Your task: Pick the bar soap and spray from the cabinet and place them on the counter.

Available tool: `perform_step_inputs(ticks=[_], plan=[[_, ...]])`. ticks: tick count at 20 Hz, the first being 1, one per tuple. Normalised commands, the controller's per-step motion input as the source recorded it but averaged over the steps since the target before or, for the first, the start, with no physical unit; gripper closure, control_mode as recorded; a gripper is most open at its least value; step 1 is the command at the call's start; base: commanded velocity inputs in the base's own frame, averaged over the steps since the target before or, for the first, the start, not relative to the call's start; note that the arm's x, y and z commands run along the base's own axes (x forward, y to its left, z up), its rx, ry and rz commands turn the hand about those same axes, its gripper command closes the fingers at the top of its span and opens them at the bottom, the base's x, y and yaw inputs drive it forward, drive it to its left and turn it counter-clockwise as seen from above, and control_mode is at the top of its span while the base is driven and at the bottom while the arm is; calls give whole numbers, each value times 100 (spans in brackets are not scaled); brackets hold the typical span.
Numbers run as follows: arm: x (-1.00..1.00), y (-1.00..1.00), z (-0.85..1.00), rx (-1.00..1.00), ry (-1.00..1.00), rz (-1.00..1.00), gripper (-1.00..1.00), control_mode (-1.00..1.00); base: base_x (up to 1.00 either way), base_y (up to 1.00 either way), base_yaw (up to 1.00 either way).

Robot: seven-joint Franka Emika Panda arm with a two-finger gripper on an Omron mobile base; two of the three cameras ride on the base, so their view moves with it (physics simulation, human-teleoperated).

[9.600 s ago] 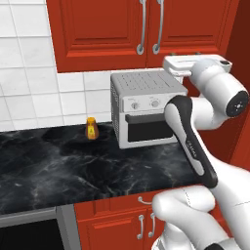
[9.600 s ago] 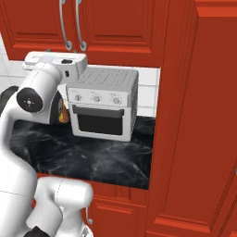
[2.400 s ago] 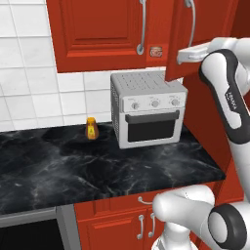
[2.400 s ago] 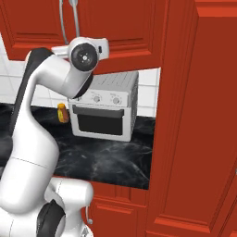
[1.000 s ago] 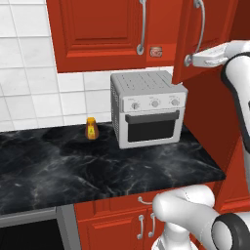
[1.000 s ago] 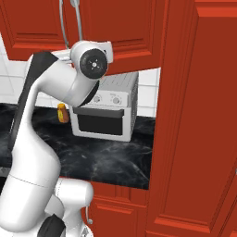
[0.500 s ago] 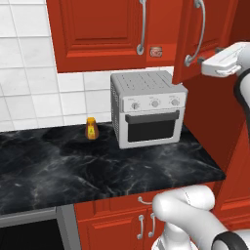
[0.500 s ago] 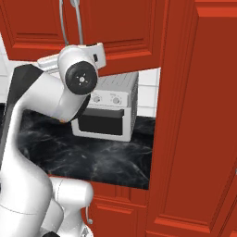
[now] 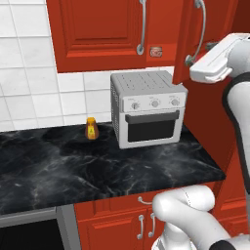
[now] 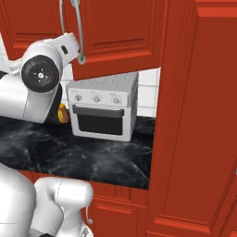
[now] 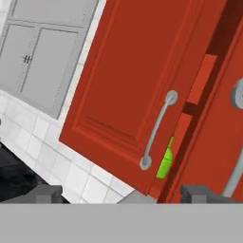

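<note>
gripper [image 11: 121, 193] – jaws spread wide, holding nothing, bottom of hand view | spray [image 11: 164, 161] – green sliver in the door gap of the cabinet [image 11: 133, 76], lower centre | counter [image 9: 97, 171] – lower left

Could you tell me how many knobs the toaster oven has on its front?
3, in a row above the toaster oven door: left knob, middle knob, right knob.

Left base view: behind the arm's left, facing forward over the counter [image 9: 97, 166] toward the toaster oven [image 9: 149, 107]. Right base view: same oven from the right. Hand view: close, rolled, facing the cabinet [image 11: 137, 71] door, apparently ajar.
</note>
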Motion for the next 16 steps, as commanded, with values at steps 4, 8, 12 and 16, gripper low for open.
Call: perform_step_inputs(ticks=[4,8,12,16], plan=[[-10,43,2,-21,0,0,-100,-100,0,0,0],[-1,33,0,-26,0,-1,-100,-100,0,0,0],[0,29,0,-30,0,-5,-100,-100,0,0,0],[0,33,0,-31,0,-6,-100,-100,0,0,0]])
